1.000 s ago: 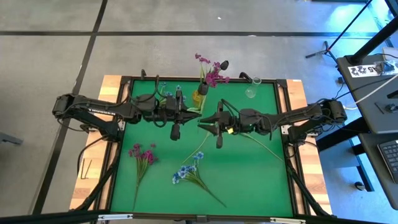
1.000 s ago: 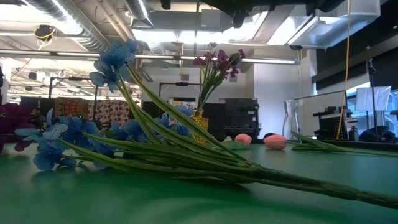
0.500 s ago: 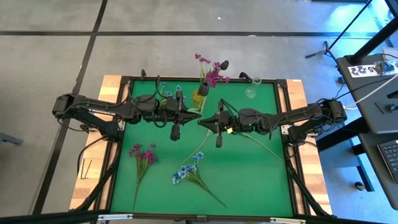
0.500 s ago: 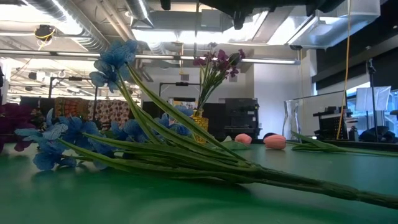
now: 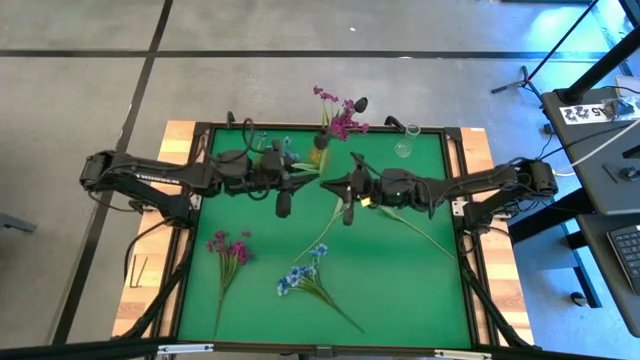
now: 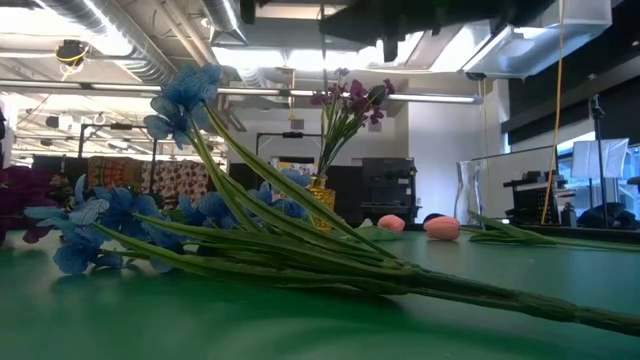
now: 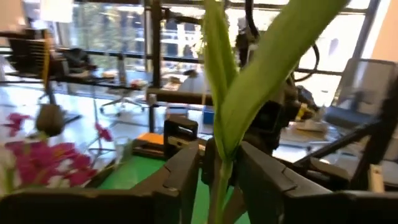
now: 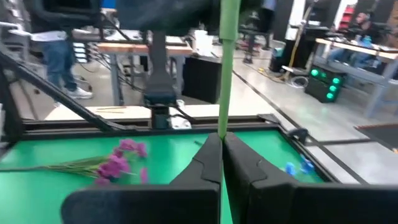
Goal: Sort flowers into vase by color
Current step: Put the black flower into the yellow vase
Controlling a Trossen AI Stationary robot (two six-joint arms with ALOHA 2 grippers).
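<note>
Between my two grippers, above the table's far middle, is a green-stemmed flower (image 7: pixel 249 81) with broad leaves; its dark bloom shows in the high view. My right gripper (image 8: pixel 222 152) is shut on its stem. My left gripper (image 7: pixel 219 180) is open, a finger on either side of the stem without touching it. In the high view the left gripper (image 5: pixel 303 178) and the right gripper (image 5: pixel 330 186) nearly meet tip to tip. A yellow vase (image 5: pixel 318 155) holding magenta flowers (image 5: pixel 340 118) stands just beyond them. A magenta spray (image 5: pixel 228 250) and blue sprays (image 5: pixel 300 275) lie on the mat. My right gripper pinches the flower's green stem (image 8: pixel 224 118) between its two fingers. The fingers come level from the table's right and lie across the stem. The stem is held above the green mat and runs on past the fingers out of the picture.
A clear glass vase (image 5: pixel 405 145) stands at the far right of the green mat (image 5: pixel 400 290). Pink tulips (image 6: pixel 440 228) lie on the mat under my right arm, one stem trailing toward the near left, the other toward the right. The blue sprays (image 6: pixel 130 215) fill the near middle.
Both grippers have shifted a little toward the table's far edge, carrying the leafy stem with them. The flowers on the mat have stayed where they were.
</note>
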